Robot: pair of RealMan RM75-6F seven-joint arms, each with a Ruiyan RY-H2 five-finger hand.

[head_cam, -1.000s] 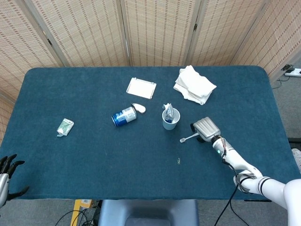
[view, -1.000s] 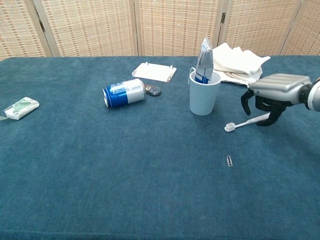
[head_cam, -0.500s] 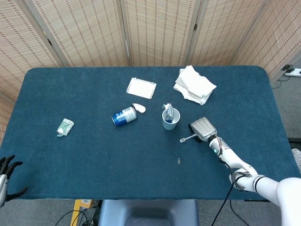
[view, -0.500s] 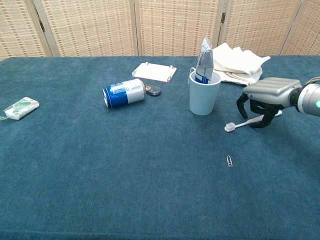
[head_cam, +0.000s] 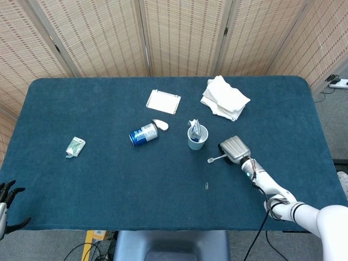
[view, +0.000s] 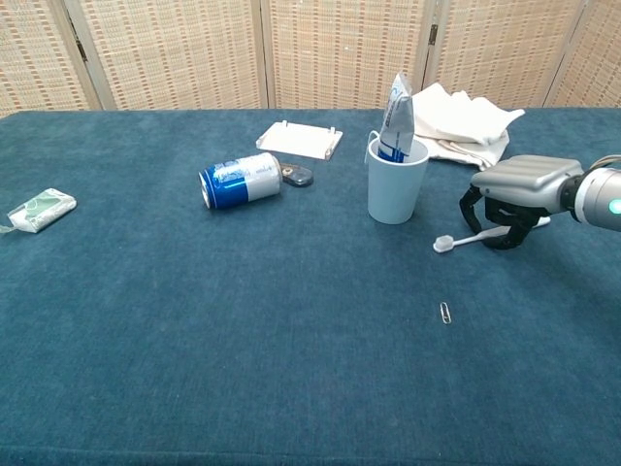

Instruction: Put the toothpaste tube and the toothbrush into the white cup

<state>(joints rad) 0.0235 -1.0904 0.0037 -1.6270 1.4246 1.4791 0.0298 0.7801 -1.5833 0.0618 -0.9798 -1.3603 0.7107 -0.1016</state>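
1. The toothpaste tube (view: 396, 118) is being held upright inside the white cup (view: 397, 190).
2. The toothbrush (view: 468, 239) is being gripped by the right hand (view: 517, 199), fingers clamped on its handle, at 3 o'clock of the cup.
3. The left hand (head_cam: 5, 204) is being kept off the table (head_cam: 109, 179) at 8 o'clock, fingers apart.

Blue table (head_cam: 109, 179) with can (head_cam: 143, 134), cup (head_cam: 197, 140)
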